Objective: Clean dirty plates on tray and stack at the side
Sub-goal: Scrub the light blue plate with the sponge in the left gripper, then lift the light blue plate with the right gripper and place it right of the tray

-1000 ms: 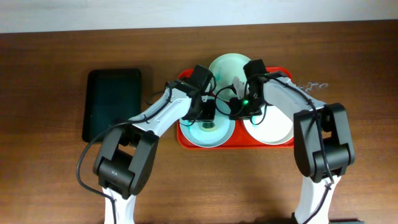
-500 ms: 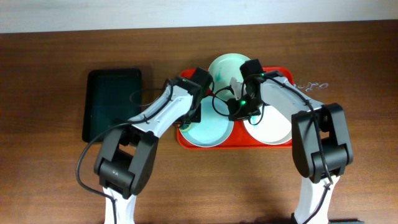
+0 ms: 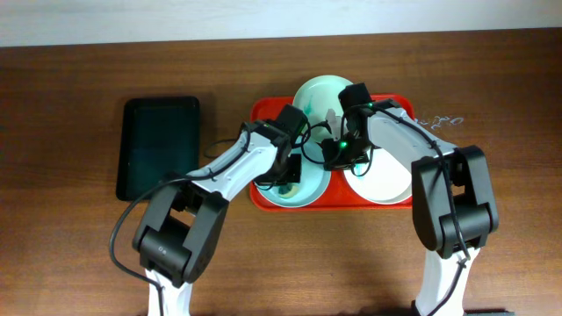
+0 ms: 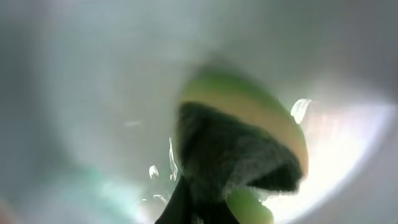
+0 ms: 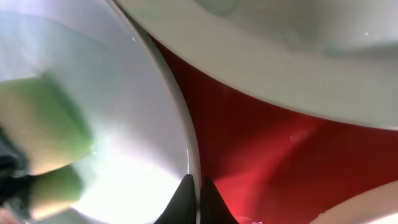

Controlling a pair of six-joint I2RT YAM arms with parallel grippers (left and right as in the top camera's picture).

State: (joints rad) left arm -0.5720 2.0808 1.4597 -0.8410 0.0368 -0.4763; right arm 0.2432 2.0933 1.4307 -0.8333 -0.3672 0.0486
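The red tray holds three plates: mint green at the back, pale blue front left, white front right. My left gripper is shut on a green-and-yellow sponge with a dark scouring face and presses it on the pale blue plate. My right gripper is shut on that plate's right rim, one finger on each side of it. The right wrist view also shows the sponge, the tray floor and the mint plate.
A smaller black tray lies on the brown table left of the red tray. Small glinting marks lie on the table right of the red tray's back corner. Both arms reach in over the tray from either side.
My left gripper with the sponge swung to the blue plate's left edge and then back toward its middle front. My right gripper has kept its hold on the rim.
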